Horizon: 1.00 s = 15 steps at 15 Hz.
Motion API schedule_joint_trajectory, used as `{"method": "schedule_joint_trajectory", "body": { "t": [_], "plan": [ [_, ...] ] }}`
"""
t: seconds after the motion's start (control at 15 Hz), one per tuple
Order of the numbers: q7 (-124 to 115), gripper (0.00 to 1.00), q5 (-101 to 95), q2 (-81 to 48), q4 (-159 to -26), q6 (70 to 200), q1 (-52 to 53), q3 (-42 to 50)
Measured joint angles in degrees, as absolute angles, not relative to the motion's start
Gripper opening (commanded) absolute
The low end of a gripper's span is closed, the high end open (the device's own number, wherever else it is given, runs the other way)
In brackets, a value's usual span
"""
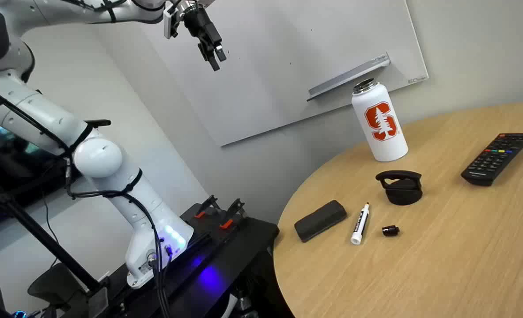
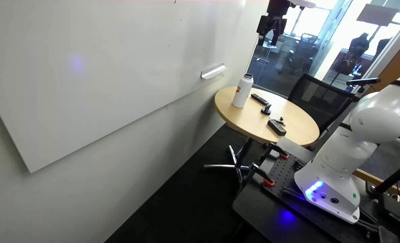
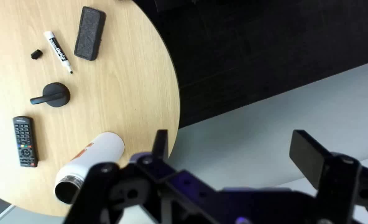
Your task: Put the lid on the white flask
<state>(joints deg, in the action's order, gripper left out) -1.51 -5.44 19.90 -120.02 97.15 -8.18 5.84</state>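
While gripper [image 3: 229, 145] gapes wide | flask [image 1: 380, 121], lid [image 1: 403, 192] on round table [image 1: 464, 247] | whiteboard [image 2: 112, 74] on wall [image 2: 81, 189]

Exposure uneven across the set. In an exterior view, light through the windows [image 2: 313, 20] burns out to white; the floor [image 2: 186, 202] sinks to near black, and a soft shadow dims part of the wall [image 2: 146, 155]. Blue light [image 2: 314, 188] at the arm base [image 2: 331, 179] shows in both exterior views and pools on the black bench [image 2: 257, 204] (a faint violet patch also marks the whiteboard [image 2: 77, 63]). Wrist view: tabletop [image 3: 131, 93] bright, palest at left; soft shadow beside the remote [image 3: 25, 141]; gripper [image 3: 229, 147] dark, out of focus in the foreground.
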Motion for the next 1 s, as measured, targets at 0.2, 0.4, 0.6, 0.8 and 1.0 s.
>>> {"method": "schedule_joint_trajectory", "body": {
  "t": [0.2,0.4,0.6,0.8,1.0],
  "plan": [
    [-1.51,1.0,-5.44,19.9,-120.02,97.15,-8.18,5.84],
    [-1.51,1.0,-5.44,19.9,-120.02,97.15,-8.18,5.84],
    [-1.51,1.0,-5.44,19.9,-120.02,97.15,-8.18,5.84],
    [-1.61,1.0,-5.45,19.9,-120.02,97.45,-8.32,6.13],
    [-4.75,1.0,-6.57,20.11,-120.43,99.97,-10.18,8.05]
  ]
}}
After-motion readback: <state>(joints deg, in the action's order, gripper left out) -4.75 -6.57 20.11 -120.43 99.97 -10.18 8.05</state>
